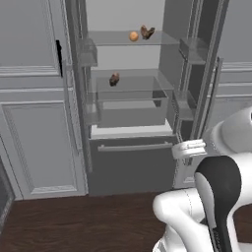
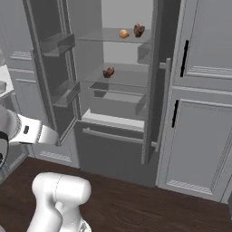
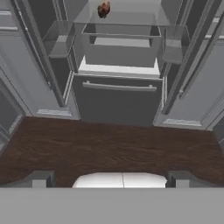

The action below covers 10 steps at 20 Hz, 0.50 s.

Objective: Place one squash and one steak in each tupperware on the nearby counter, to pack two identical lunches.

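Observation:
An orange squash point(image 1: 133, 36) point(image 2: 123, 33) lies on the top glass shelf of the open fridge, and a dark reddish-brown steak point(image 1: 146, 32) point(image 2: 139, 30) sits just to its right. One shelf down lies a second steak point(image 1: 114, 78) point(image 2: 108, 71) point(image 3: 103, 8). My gripper point(image 3: 111, 179) hangs well short of the fridge, over the wooden floor, and faces the shelves. It is open, with its fingertips point(image 3: 40, 178) far apart and nothing between them. Only a corner of the counter is in view.
Both fridge doors point(image 1: 209, 83) point(image 2: 50, 68) stand open to the sides, with bins on their inner faces. A grey drawer point(image 3: 120, 52) sits under the shelves, and below it a closed freezer front with a bar handle point(image 3: 119, 86). Grey panelled cabinets point(image 2: 199, 113) flank the fridge.

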Available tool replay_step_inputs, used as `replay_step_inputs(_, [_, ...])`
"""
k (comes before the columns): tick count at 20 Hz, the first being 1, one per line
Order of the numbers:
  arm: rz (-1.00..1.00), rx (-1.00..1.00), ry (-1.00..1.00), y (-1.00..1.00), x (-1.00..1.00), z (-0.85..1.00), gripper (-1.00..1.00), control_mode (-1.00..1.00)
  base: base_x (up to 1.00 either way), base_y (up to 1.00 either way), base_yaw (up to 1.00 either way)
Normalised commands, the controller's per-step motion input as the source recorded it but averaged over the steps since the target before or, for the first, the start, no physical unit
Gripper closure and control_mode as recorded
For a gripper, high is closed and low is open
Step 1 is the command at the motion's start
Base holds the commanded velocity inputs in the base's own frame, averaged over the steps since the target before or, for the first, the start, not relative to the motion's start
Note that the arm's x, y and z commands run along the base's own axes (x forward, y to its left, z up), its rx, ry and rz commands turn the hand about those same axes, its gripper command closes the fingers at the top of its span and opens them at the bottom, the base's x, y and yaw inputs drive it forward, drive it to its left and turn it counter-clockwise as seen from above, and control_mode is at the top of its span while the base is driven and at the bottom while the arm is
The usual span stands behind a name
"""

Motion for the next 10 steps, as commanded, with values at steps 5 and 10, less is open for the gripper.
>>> replay_step_inputs(5, [0.00,0.00,0.00,0.00,0.00,0.00,-1.00,1.00,0.35,-0.10,-0.09])
replay_step_inputs(10, [0.00,0.00,0.00,0.00,0.00,0.00,-1.00,1.00,0.76,-0.01,-0.07])
